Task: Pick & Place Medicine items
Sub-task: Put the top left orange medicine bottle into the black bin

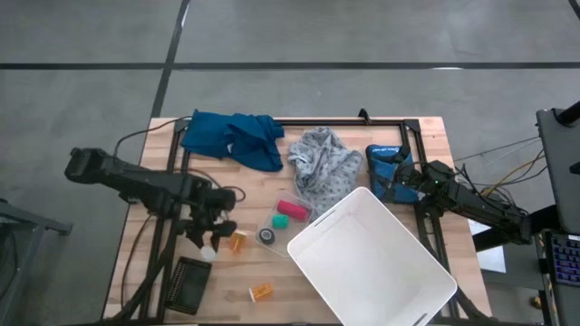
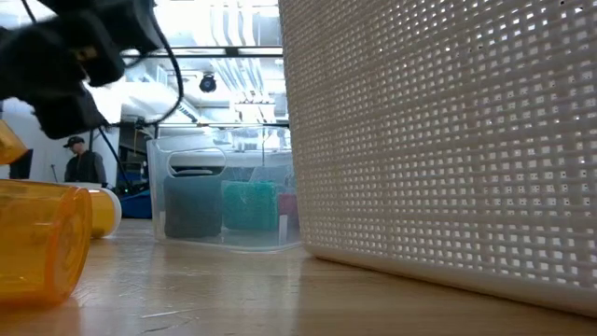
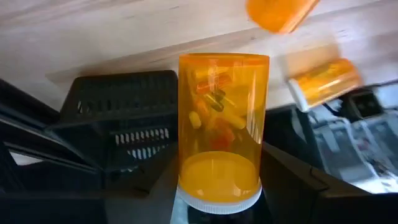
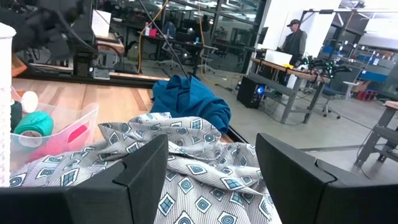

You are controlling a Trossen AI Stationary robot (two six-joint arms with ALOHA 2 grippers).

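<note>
Clearly, left gripper [image 3: 217, 208] clamps a translucent orange cylindrical pill bottle [image 3: 221, 124].

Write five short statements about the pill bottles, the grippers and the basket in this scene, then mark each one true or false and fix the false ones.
1. The left gripper holds an orange pill bottle. True.
2. That held bottle is empty. False: capsules show inside it.
3. The white basket already contains a pill bottle. False: its inside shows nothing; two other bottles lie on the table.
4. The right gripper is open above the grey patterned cloth. True.
5. The blue cloth lies inside the clear plastic tub. False: it lies on the table at the far edge, apart from the tub.
</note>
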